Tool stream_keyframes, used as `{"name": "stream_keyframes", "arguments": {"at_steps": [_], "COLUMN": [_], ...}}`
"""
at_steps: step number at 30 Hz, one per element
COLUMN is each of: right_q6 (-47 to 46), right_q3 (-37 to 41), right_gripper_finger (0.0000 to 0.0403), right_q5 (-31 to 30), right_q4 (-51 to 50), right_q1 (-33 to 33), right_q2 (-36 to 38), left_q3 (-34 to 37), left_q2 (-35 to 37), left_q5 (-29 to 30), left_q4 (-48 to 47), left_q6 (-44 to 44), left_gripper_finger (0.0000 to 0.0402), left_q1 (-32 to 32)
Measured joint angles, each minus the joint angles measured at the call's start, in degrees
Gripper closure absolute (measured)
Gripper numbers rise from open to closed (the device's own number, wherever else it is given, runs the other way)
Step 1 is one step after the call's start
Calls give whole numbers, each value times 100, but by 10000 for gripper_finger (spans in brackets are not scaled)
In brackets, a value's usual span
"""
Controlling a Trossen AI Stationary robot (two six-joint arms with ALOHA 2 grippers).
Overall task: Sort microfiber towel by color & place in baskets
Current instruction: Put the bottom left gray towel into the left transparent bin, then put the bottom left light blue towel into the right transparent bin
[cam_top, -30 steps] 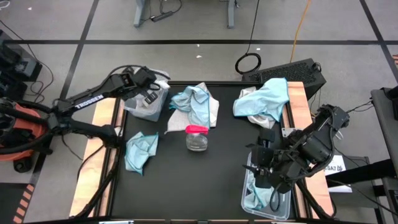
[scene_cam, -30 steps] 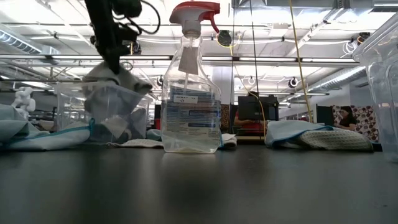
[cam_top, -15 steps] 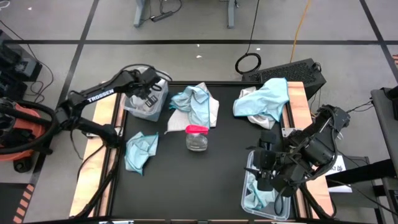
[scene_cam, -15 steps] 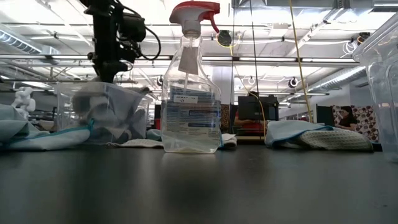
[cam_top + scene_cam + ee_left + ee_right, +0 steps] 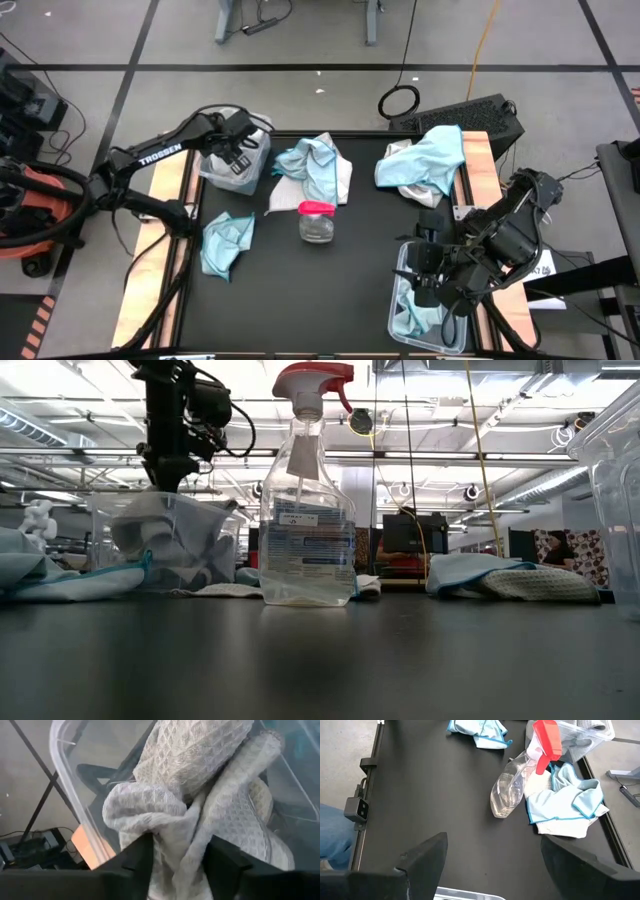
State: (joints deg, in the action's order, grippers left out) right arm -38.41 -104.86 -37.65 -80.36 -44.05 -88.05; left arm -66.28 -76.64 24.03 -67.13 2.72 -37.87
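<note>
Towels are spread over the black desk (image 5: 340, 280), and two clear baskets are set on it. The left gripper (image 5: 240, 152) is held just above the basket (image 5: 215, 172) at the far left corner, right over a bunched white towel (image 5: 200, 815) that lies in that basket. In the left wrist view its two dark fingers (image 5: 137, 857) are seen parted, one on each side of a fold of the white towel, and the cloth is touched but not squeezed. The right gripper (image 5: 428, 275) is held above the near right side of the desk, over the far end of the second basket (image 5: 396, 312). Its fingers (image 5: 427, 855) are spread wide apart and nothing is held between them. A blue towel (image 5: 412, 318) is seen lying in that second basket. A spray bottle with a red top (image 5: 317, 220) stands in the middle of the desk. Just behind it a blue towel and a white towel are piled together (image 5: 318, 168). Another blue towel (image 5: 226, 242) lies alone near the left edge. One more heap of blue and white cloth (image 5: 425, 162) is laid at the far right corner, partly over the wooden edge.
</note>
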Motion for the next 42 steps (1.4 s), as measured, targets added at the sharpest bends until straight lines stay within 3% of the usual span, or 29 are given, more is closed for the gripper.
{"name": "stream_keyframes", "arguments": {"at_steps": [6, 11, 18, 21, 24, 33, 42], "right_q6": [28, 19, 11, 15, 21, 13, 45], "right_q3": [0, 0, 0, 0, 0, -2, -2], "right_gripper_finger": [90, 90, 90, 90, 90, 90, 90], "right_q5": [-20, -20, -22, -22, -30, -31, -26], "right_q4": [0, 0, 6, 35, 46, 48, 47], "right_q1": [2, 3, 4, 4, 4, 4, 4], "right_q2": [0, 0, 0, 0, 0, 0, 0], "left_q3": [-237, -450, -616, -616, -616, -263, 476], "left_q2": [364, 929, 1731, 1917, 1982, 1936, 1660], "left_q5": [5, -49, -1354, -2092, -2467, -2594, -2593], "left_q4": [3, 3, -404, -885, -1296, -1546, -918], "left_q6": [-4, -48, -6, 113, 411, 1408, 2237], "left_gripper_finger": [172, 156, 155, 155, 155, 155, 155], "left_q1": [2, 139, 708, 1067, 1508, 3170, 4567]}}
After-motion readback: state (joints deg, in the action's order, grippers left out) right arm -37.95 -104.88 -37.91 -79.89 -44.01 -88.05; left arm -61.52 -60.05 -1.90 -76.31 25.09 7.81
